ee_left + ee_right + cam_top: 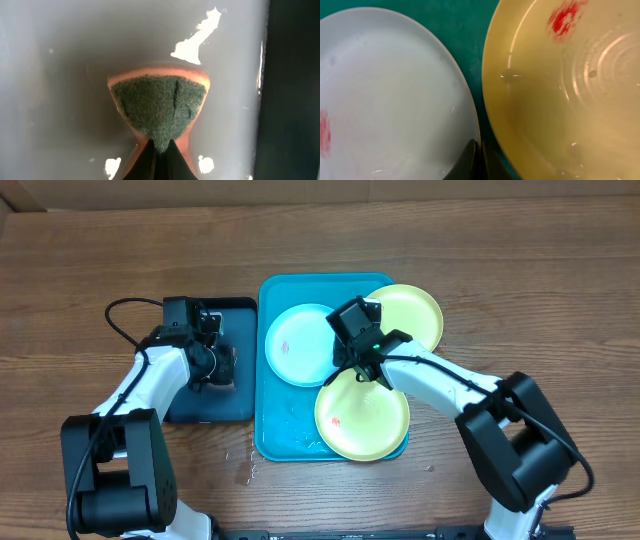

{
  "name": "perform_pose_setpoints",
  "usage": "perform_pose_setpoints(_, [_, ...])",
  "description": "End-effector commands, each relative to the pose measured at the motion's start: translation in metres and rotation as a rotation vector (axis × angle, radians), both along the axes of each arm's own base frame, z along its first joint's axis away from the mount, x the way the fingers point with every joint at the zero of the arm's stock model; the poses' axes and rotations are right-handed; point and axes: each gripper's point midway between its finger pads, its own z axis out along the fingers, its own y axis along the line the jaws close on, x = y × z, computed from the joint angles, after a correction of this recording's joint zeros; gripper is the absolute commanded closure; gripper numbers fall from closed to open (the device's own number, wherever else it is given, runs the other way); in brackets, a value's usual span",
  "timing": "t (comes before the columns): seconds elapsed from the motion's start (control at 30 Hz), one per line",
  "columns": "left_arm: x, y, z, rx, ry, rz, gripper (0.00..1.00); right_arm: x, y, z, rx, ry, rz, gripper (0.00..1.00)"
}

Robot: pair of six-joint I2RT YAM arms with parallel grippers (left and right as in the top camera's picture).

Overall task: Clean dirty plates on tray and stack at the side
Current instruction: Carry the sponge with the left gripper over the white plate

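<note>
Nearest my left wrist lens, the left tool [159, 152] is clenched on the narrow end of a sponge [157, 107], its green scouring face toward me, over a glossy grey surface. Overhead, that arm hangs above the navy tray [210, 408] at the left of the frame, apart from the plates. Under the right wrist lens, the right tool [478, 159] has its fingers pressed together at the bottom edge of the frame, just where the blue plate [385, 100] nears the upper yellow plate. Whether it nips a rim I cannot tell. All three plates lie on the turquoise tray [470, 25] in mid-frame overhead, and the upper yellow plate [415, 315] overhangs its upper right corner above the tabletop [520, 250]. Red smears [565, 20] show on both plates under the right wrist, so I judge the scrubbing not yet done and no stack begun. Next I would carry the sponge across to a smeared plate while the right arm steadies it, pressing flat so the plate does not skid.
</note>
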Motion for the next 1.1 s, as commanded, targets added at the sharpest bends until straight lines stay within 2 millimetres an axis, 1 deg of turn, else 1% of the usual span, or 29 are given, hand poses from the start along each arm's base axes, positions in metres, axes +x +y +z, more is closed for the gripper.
perform_pose_setpoints(0.0, [0.011, -0.002, 0.015, 0.0, -0.026, -0.012, 0.96, 0.007, 0.004, 0.032, 0.03, -0.063, 0.003, 0.96])
perform_pose_setpoints(0.23, [0.022, 0.0, 0.05, 0.015, -0.065, -0.027, 0.96, 0.004, 0.012, 0.032, 0.071, -0.044, 0.027, 0.96])
perform_pose_setpoints(0.43, [0.034, 0.004, 0.083, 0.043, -0.109, -0.029, 0.96, -0.001, 0.012, 0.027, 0.078, -0.025, 0.029, 0.96])
perform_pose_setpoints(0.6, [0.036, 0.003, 0.11, 0.058, -0.104, -0.075, 0.96, -0.004, 0.011, 0.024, 0.076, -0.015, 0.03, 0.96])
perform_pose_setpoints(0.67, [0.037, 0.004, 0.116, 0.061, -0.109, -0.074, 0.96, -0.004, 0.011, 0.024, 0.078, -0.015, 0.026, 0.96])
perform_pose_setpoints(0.7, [0.039, 0.007, 0.116, 0.082, -0.112, -0.067, 0.96, -0.003, 0.011, 0.024, 0.082, -0.014, 0.019, 0.96])
perform_pose_setpoints(0.77, [0.039, 0.021, 0.113, 0.173, -0.099, -0.028, 0.96, -0.004, 0.011, 0.023, 0.091, -0.012, 0.003, 0.96])
perform_pose_setpoints(0.8, [0.039, 0.025, 0.113, 0.204, -0.092, -0.015, 0.96, -0.004, 0.011, 0.023, 0.096, -0.011, -0.006, 0.96])
perform_pose_setpoints(0.83, [0.039, 0.023, 0.112, 0.208, -0.091, -0.019, 0.96, -0.004, 0.01, 0.022, 0.1, -0.008, -0.015, 0.96])
perform_pose_setpoints(0.93, [0.044, 0.007, 0.115, 0.171, -0.115, -0.032, 0.96, -0.004, 0.01, 0.022, 0.102, -0.006, -0.02, 0.96])
perform_pose_setpoints(1.03, [0.054, -0.015, 0.123, 0.097, -0.158, -0.044, 0.96, -0.004, 0.01, 0.02, 0.1, -0.002, -0.022, 0.96])
perform_pose_setpoints(1.07, [0.057, -0.024, 0.126, 0.065, -0.173, -0.058, 0.96, -0.004, 0.01, 0.017, 0.101, 0.004, -0.032, 0.94])
